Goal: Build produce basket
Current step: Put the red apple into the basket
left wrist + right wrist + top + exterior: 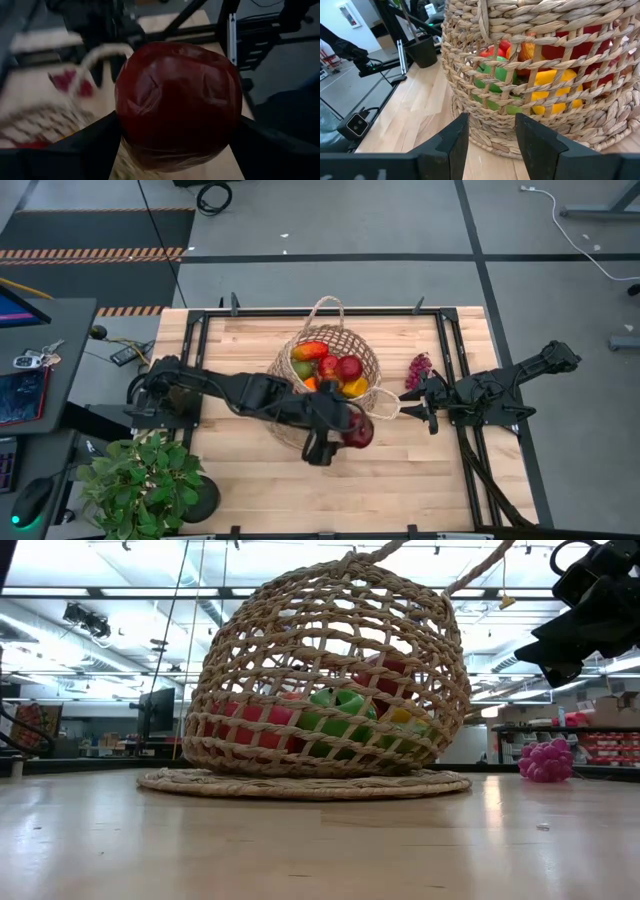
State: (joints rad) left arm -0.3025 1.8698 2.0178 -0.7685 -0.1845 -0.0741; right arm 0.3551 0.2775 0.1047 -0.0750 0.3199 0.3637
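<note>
The tan wicker basket point(286, 358) stands mid-table with red, green, yellow and orange produce point(335, 370) inside, also seen through the weave point(550, 85). A purple grape bunch point(418, 368) lies on the table to its right. My left gripper point(345, 435) is high over the basket's near side, open around a dark red apple point(177, 100). My right gripper point(490, 130) waits partly open just right of the basket, with nothing between its fingers. A loop handle point(385, 402) reaches toward it, and I cannot tell whether they touch. My left gripper has the dark red apple between its two fingers point(95, 145), one on each of the apple's sides point(125, 115). The fingers slant down from the table's left toward its right. The apple is lifted clear of the table and sits above the basket's near edge.
A leafy potted plant point(140, 480) stands at the table's near left corner. Black metal rails point(450, 360) run along the table's left, right and far sides. Bare wood point(400, 480) lies between the basket and the near edge.
</note>
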